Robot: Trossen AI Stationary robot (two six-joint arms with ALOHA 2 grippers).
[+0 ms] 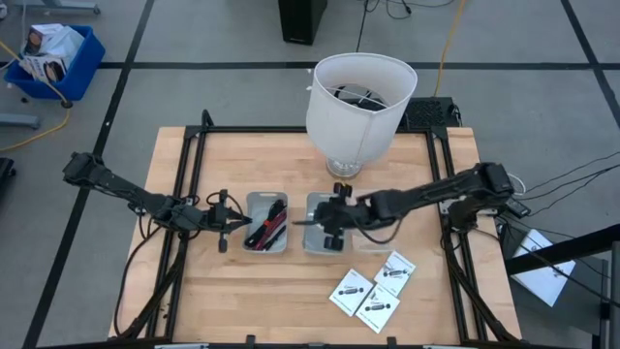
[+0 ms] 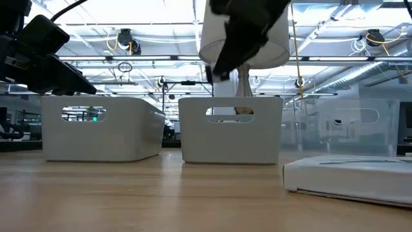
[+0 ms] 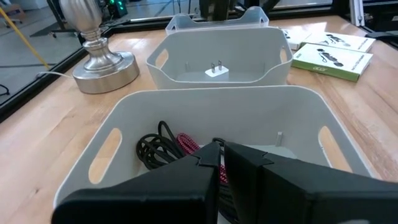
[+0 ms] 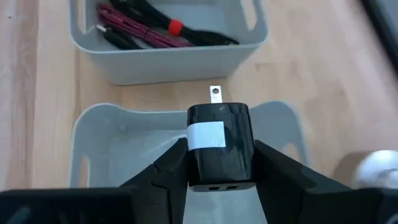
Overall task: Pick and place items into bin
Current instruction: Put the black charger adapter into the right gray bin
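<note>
We see the right gripper (image 4: pixel 219 163) over the right bin (image 1: pixel 318 208), fingers clamped on a small black cube (image 4: pixel 219 144) (a plug-in charger with a white label). The left gripper (image 1: pixel 235 227), fingers closed on nothing, hovers at the left bin (image 1: pixel 254 202) holding coiled cables (image 3: pixel 163 148). White packets (image 1: pixel 371 291) lie near right.

My own fingers (image 3: pixel 249 180) hide the near end of the cable bundles (image 3: pixel 165 146); at three o'clock, the white packet (image 2: pixel 351 174) is cut off.
</note>
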